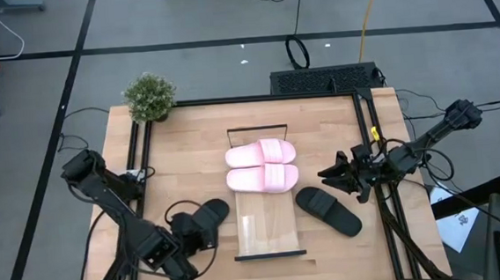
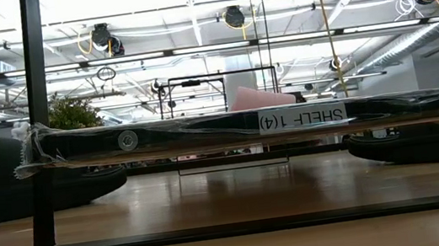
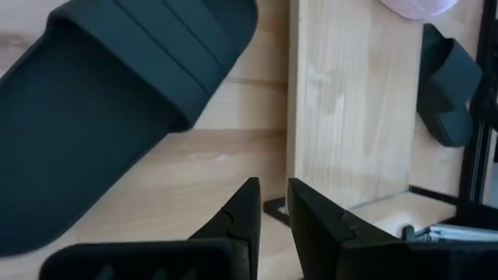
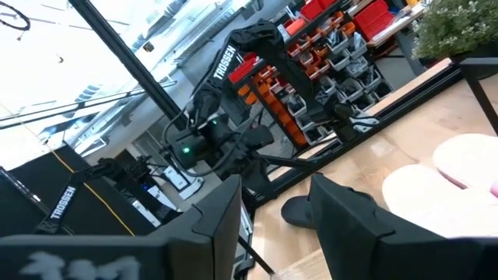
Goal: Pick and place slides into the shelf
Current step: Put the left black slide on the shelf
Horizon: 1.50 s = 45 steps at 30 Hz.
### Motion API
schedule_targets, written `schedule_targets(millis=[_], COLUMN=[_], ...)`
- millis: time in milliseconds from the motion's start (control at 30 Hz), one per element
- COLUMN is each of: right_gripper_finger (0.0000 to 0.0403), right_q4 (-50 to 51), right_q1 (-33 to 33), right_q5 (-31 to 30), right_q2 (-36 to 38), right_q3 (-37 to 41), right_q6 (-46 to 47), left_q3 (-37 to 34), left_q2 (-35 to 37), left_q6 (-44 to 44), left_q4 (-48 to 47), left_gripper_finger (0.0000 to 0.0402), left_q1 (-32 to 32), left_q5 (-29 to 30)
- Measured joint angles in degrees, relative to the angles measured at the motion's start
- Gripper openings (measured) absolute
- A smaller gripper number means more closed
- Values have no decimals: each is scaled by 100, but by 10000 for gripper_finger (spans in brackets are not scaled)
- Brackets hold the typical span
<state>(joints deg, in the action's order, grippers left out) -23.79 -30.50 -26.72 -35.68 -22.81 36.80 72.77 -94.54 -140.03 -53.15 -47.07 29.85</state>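
Note:
Two pale pink slides (image 1: 261, 166) lie side by side, soles down, on the far half of the shelf (image 1: 270, 227), a narrow wooden board with black end bars. One black slide (image 1: 206, 219) rests on the tabletop left of the shelf, the other (image 1: 327, 210) on its right. My left gripper (image 3: 274, 204) hovers by the left black slide (image 3: 101, 101) and the shelf's near end (image 3: 350, 101), fingers a narrow gap apart, holding nothing. My right gripper (image 1: 334, 175) is open above the table, right of the pink slides (image 4: 455, 183).
A small potted plant (image 1: 149, 97) stands at the table's far left corner. A black frame rail (image 1: 366, 132) runs along the table's edges. In the low view the shelf's board (image 2: 204, 131) spans the foreground on thin black legs.

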Motion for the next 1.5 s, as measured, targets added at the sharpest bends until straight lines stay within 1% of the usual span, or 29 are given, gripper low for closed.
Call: schedule_targets(millis=[100, 300, 433, 633, 800, 967, 1033, 1100, 1167, 1233, 1267, 1333, 1367, 1500], right_gripper_finger=[141, 141, 141, 141, 141, 141, 141, 141, 141, 141, 141, 141, 141, 141], right_q4=[2, 0, -1, -149, -173, -173, -173, -173, -173, -170, -170, -170, -170, -170], right_q1=[0, 0, 2, 2, 2, 2, 2, 2, 2, 2, 2, 2, 2, 2], right_q5=[0, 0, 0, -2, -6, -11, -11, -13, -14, -15, -13, -15, -15, -20], right_q2=[0, 0, 0, 0, 2, 2, 2, 2, 2, 2, 2, 2, 2, 2], right_q3=[0, 0, 0, 0, 0, 0, 0, 0, 0, 0, 0, 0, 0, 0], right_q6=[0, -67, -236, -302, -304, -345, -348, -345, -348, -347, -345, -345, -346, -379], left_q3=[-149, -171, -171, -171, -171, -171, -171, -171, -171, -171, -171, -171, -171, -171], left_q2=[0, 0, 0, 0, 20, 20, 20, 20, 20, 20, 20, 15, 15, 11], left_q6=[-4, 4, -7, 155, 682, 1541, 1633, 1077, 259, -486, -652, -676, -670, -619], left_q4=[117, -90, -340, -553, -205, 333, 461, 392, 139, -67, -98, -31, -39, -206], left_gripper_finger=[62, 62, 62, 62, 62, 63, 63, 62, 62, 62, 63, 63, 63, 62], left_q1=[21, -56, -105, 28, 4, 18, -11, -79, -237, -506, -619, -750, -753, -708], left_q5=[-23, -399, -424, -420, -304, -778, -809, -666, -312, 291, 618, 1111, 1260, 1368])
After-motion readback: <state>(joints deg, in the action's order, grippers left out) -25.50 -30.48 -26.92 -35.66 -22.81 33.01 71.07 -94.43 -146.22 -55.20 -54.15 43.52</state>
